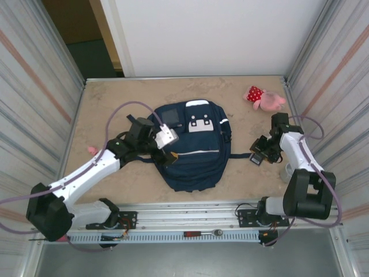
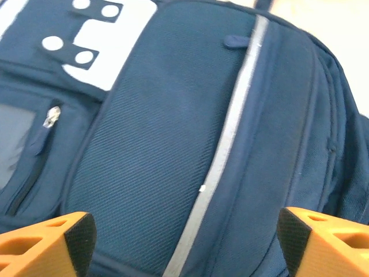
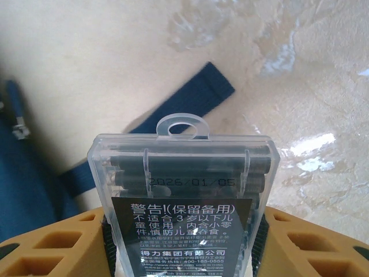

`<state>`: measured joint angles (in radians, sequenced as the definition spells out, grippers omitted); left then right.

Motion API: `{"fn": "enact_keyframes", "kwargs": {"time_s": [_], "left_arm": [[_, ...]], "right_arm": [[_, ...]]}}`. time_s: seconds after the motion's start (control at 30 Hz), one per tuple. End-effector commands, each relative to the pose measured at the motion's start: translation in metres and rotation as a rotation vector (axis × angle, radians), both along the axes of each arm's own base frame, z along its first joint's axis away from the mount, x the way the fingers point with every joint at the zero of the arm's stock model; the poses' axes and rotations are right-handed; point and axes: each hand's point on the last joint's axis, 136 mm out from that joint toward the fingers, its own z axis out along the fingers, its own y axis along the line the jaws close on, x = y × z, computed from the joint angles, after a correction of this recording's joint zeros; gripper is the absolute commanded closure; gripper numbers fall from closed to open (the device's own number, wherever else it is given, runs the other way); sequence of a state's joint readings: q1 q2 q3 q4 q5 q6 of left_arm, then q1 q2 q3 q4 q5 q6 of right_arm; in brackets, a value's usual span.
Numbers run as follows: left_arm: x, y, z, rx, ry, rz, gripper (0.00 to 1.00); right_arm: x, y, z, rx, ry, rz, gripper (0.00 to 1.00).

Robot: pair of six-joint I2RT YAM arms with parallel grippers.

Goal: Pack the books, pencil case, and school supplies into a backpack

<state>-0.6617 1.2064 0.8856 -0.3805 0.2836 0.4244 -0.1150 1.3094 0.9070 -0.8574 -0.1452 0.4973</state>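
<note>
Between the fingertips of the left gripper (image 2: 184,245), whose jaws stand spread wide and grip nothing, we see the backpack (image 2: 173,144). It is navy woven fabric with one pale reflective stripe (image 2: 230,133) along its front pocket. One white patch (image 2: 124,52) carries two navy tabs with four white round studs in all, and one zipper pull (image 2: 51,117) sits beyond the left fingertip. We count one backpack. It lies flat on the table (image 1: 115,104), front face up. Its long axis runs from the arm bases toward the far wall, top end pointing toward the bases.

To the right of the backpack, the right gripper (image 3: 184,254) pinches one school-supply pack (image 3: 184,173) by its long edges, with one orange finger (image 3: 52,242) pressed on each side. The pack is a clear, flat plastic case holding dark sticks, with a black label in white print and one rounded hang tab. Its long axis runs straight out from the jaws, tab end foremost. Beyond that tab, one dark strap (image 3: 190,98) lies on the table. Toward the far wall from the right gripper lies one pink plush toy (image 1: 265,98).
</note>
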Motion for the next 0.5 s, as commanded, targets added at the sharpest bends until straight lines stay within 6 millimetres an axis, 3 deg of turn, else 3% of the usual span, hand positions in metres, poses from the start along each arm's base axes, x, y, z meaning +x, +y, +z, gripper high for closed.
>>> {"fn": "enact_keyframes", "kwargs": {"time_s": [0.0, 0.27, 0.37, 0.47], "left_arm": [[-0.002, -0.013, -0.006, 0.097, -0.082, -0.129, 0.13], [0.014, -0.028, -0.043, 0.218, -0.084, -0.166, 0.13], [0.021, -0.030, -0.050, 0.237, -0.081, -0.154, 0.20], [0.022, -0.034, -0.048, 0.219, -0.075, -0.155, 0.34]], "right_arm": [[0.003, 0.012, 0.019, 0.054, -0.083, -0.007, 0.54], [0.005, 0.022, 0.031, 0.092, -0.154, 0.026, 0.54], [0.007, 0.025, 0.032, 0.094, -0.164, 0.038, 0.54], [0.008, 0.028, 0.034, 0.092, -0.170, 0.051, 0.55]]}}
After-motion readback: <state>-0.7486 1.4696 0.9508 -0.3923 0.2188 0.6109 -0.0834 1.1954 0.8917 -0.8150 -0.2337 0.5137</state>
